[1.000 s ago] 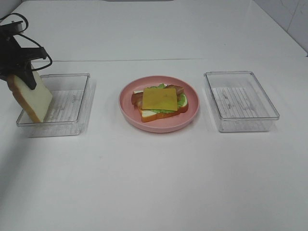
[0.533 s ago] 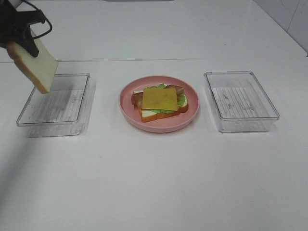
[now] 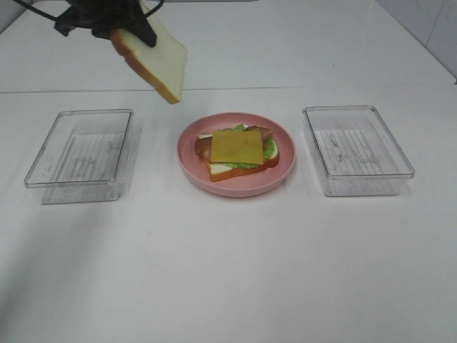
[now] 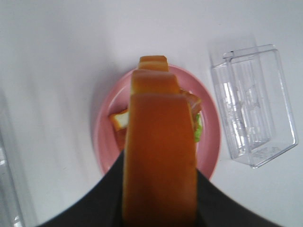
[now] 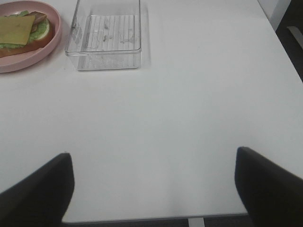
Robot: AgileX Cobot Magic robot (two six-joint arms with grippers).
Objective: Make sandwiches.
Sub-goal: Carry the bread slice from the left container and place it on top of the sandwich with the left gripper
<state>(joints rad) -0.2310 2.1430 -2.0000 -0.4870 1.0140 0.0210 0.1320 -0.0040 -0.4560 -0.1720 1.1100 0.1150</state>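
Note:
The sandwich stack (image 3: 239,151) lies on the round pink plate (image 3: 235,189): a bread slice at the bottom, then lettuce and bacon, with a yellow cheese slice (image 3: 237,146) on top. My left gripper (image 3: 132,23) is high at the back left, shut on a second bread slice (image 3: 156,63) that hangs tilted, up and to the left of the plate. The left wrist view shows that slice's brown crust (image 4: 158,151) between dark fingers (image 4: 94,208), with the plate (image 4: 104,137) below. My right gripper (image 5: 154,189) is open and empty over bare table, with the stack (image 5: 21,30) far off.
A clear plastic tray (image 3: 82,153) sits left of the plate and another (image 3: 357,146) sits right of it; both hold nothing. The right tray (image 5: 106,35) lies beyond my right gripper. The white table's near edge shows in the right wrist view.
My left gripper has lifted the bread slice up out of the left tray and carried it to the right, toward the plate. The stack and the trays have not moved.

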